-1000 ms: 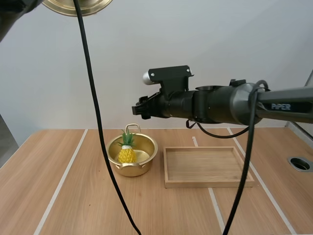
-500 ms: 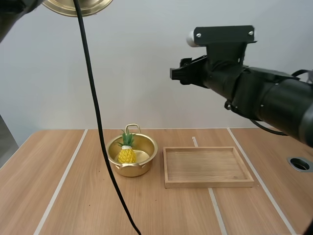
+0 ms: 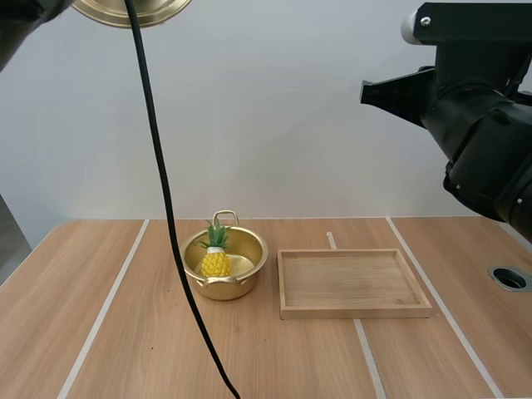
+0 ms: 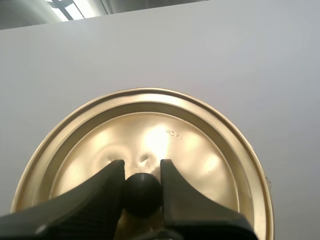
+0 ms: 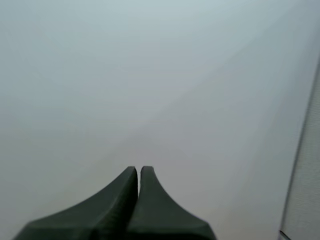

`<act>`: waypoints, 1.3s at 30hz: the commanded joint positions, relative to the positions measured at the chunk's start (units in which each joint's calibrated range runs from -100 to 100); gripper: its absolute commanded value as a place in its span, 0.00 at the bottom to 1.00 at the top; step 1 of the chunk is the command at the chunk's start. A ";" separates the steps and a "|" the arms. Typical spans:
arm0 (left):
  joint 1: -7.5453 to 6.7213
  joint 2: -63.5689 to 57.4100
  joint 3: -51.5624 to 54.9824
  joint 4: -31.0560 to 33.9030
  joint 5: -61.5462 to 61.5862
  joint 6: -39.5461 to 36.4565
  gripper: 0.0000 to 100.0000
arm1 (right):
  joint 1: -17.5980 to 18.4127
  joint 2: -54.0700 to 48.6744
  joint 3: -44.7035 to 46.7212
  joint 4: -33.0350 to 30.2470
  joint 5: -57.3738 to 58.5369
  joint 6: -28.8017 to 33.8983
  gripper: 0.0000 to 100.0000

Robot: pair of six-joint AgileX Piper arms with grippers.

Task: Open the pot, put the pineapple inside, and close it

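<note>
Table point(image 3: 83, 332) of pale wood carries a wooden tray point(image 3: 355, 312) just to the right of the pot point(image 3: 246, 249), the two close but apart. The pot stands open, and the pineapple point(image 3: 216, 259) sits upright inside it, its leaves above the rim. High above the pot and to its left, the lid point(image 4: 200, 145) hangs from the left gripper point(image 4: 141, 169), whose fingers pinch its black knob point(image 4: 142, 194). High to the pot's right, the right gripper point(image 5: 138, 172) has its fingers pressed together on nothing.
</note>
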 commanded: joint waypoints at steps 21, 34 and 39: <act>-0.19 5.39 -0.66 0.31 18.86 2.07 0.00 | -4.09 -4.01 8.23 0.00 4.30 0.00 0.00; -0.19 19.91 -0.66 1.48 49.83 1.98 0.00 | -4.09 -4.80 9.99 0.00 6.78 0.00 0.00; -0.19 24.11 -0.66 1.73 54.85 1.98 0.00 | -4.09 -4.80 9.99 0.00 6.78 0.00 0.00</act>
